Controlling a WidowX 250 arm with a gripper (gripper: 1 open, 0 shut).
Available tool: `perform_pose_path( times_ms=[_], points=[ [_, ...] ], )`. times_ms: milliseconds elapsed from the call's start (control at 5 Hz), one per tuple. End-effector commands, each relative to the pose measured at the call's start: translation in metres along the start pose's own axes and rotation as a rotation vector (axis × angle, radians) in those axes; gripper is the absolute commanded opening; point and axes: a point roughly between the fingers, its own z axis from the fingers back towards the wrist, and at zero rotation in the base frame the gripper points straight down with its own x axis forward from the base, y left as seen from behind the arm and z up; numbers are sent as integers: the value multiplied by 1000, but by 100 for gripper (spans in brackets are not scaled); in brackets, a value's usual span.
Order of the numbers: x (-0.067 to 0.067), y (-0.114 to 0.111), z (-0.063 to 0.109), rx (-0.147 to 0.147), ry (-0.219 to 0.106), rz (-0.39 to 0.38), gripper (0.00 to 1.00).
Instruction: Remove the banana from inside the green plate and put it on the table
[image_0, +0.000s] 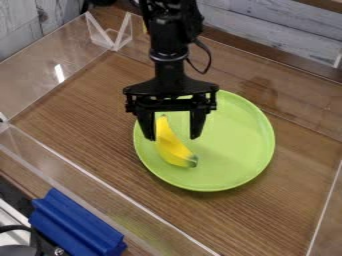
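matt green plastic plate (241, 150), wood-grain tabletop (74, 110), clear glossy side wall (94, 190), blue block (78, 222) seemingly plastic

1. The plate (238, 165) shows no readable text, label, brand, number or sign.
2. Nothing readable stands on the arm (170, 45), the table (80, 112) or the blue thing (76, 225) either.

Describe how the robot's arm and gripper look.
The arm is black and made of chunky, blocky segments, with a thin dark cable looping out beside it. The gripper is black too: a wide crosspiece with a finger at either side. No markings can be made out at this size.
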Motion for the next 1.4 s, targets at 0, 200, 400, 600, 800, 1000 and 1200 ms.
perform_pose_path(
  times_ms=[0, 200, 400, 600, 800, 1000, 1200],
  points=[
    [8, -5, 10, -17, -35, -2, 100],
    [8, -5, 8, -13, -31, 6, 100],
    [8, -6, 10, -11, -23, 1, 100],
    [8, -7, 13, -11, -15, -6, 100],
    [8, -7, 9, -14, -13, 33, 100],
    [8, -6, 6, -12, -8, 52, 100],
    [7, -8, 0, -9, -8, 58, 100]
  ],
)
